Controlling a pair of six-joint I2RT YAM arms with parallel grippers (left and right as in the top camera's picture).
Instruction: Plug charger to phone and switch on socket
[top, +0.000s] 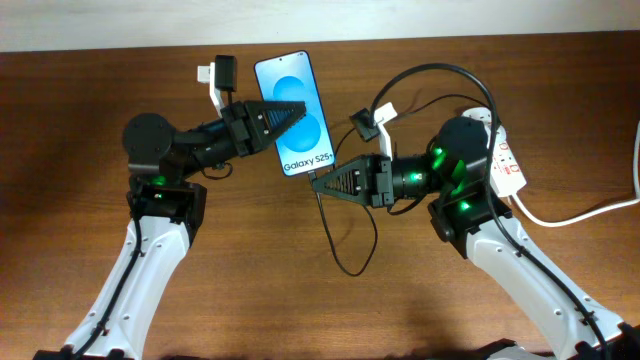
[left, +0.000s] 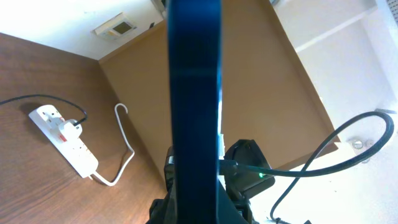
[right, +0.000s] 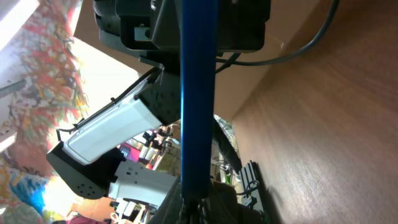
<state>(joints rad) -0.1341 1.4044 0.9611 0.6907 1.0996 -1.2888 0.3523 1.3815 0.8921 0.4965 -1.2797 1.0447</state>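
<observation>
Left hand, left of centre in the overhead view, was clamped shut across the phone, which lay screen-up just above mid-frame. Right hand was closed on the connector end of the charger, its tip at the phone's lower edge; whether the connector was seated could not be told. Plugging-in seemed the step in hand. Next would call for a straight push along the phone's length, then a reach to the socket at the right of the worktop, where a switch needed pressing.
</observation>
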